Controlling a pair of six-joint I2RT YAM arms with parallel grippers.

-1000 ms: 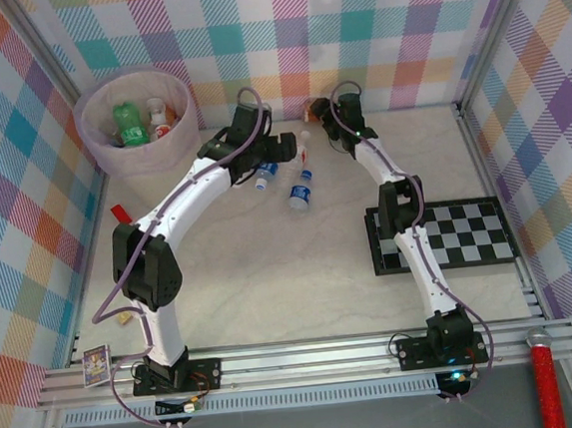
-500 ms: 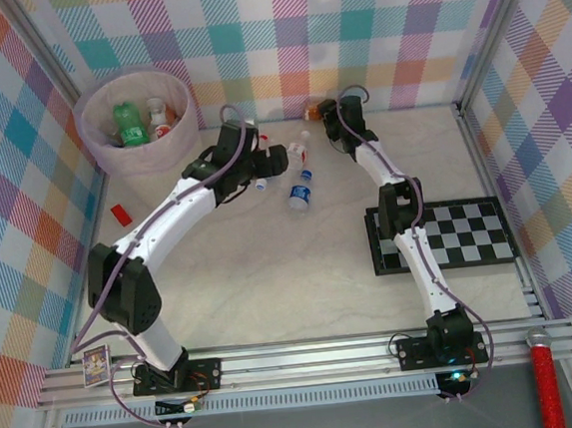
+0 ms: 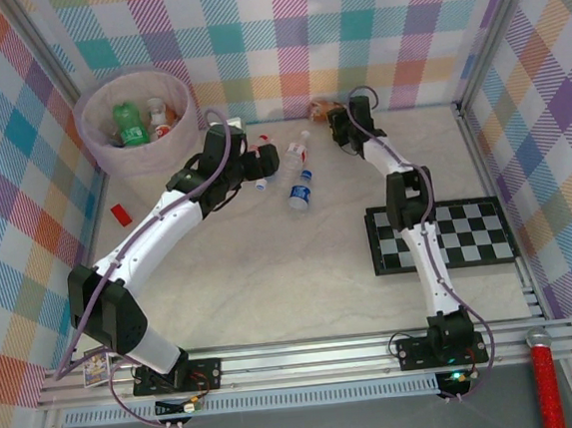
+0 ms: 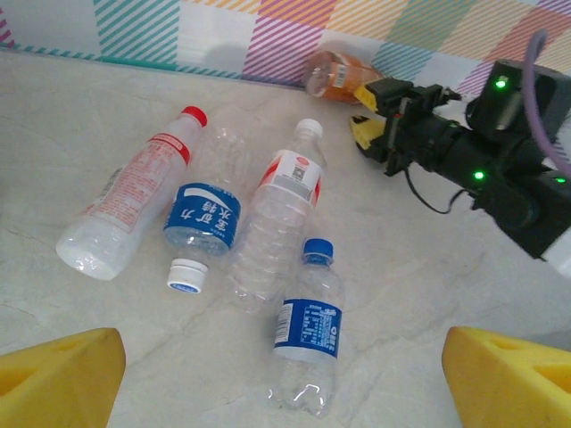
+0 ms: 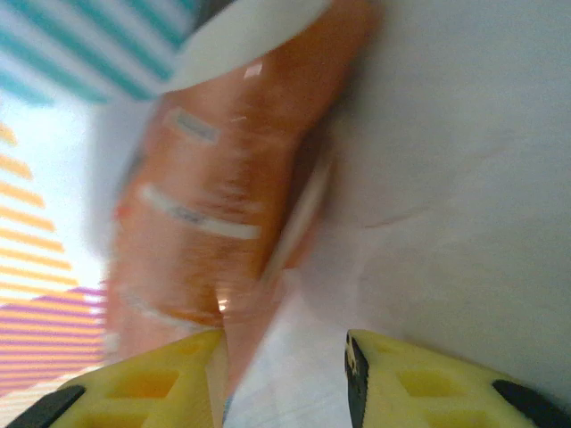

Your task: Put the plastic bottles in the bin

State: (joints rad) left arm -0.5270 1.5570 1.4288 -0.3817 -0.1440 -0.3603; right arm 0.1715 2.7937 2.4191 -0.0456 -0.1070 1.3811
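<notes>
The bin (image 3: 187, 133) stands at the back left with a green bottle (image 3: 130, 124) and others inside. Several plastic bottles lie mid-table: a blue-capped one (image 4: 308, 323) (image 3: 301, 188), a clear red-labelled one (image 4: 281, 209), a blue-labelled one (image 4: 202, 221) and a red-capped one (image 4: 132, 207). My left gripper (image 3: 266, 161) (image 4: 281, 357) hovers open above them, holding nothing. An orange bottle (image 3: 321, 106) (image 4: 335, 76) (image 5: 223, 178) lies by the back wall. My right gripper (image 3: 336, 119) (image 4: 364, 114) (image 5: 284, 343) is at it, jaws partly closed; the bottle touches the left finger (image 5: 152, 383), while the right finger (image 5: 428, 383) stands clear.
A small red block (image 3: 119, 214) lies left of the left arm. A black-and-white checkerboard (image 3: 468, 233) lies at the right under the right arm. Plaid walls close the back and sides. A red-handled tool (image 3: 546, 381) rests beyond the front rail.
The left arm's elbow swung left and its gripper drew back slightly over the bottles. The right gripper's jaws narrowed beside the orange bottle.
</notes>
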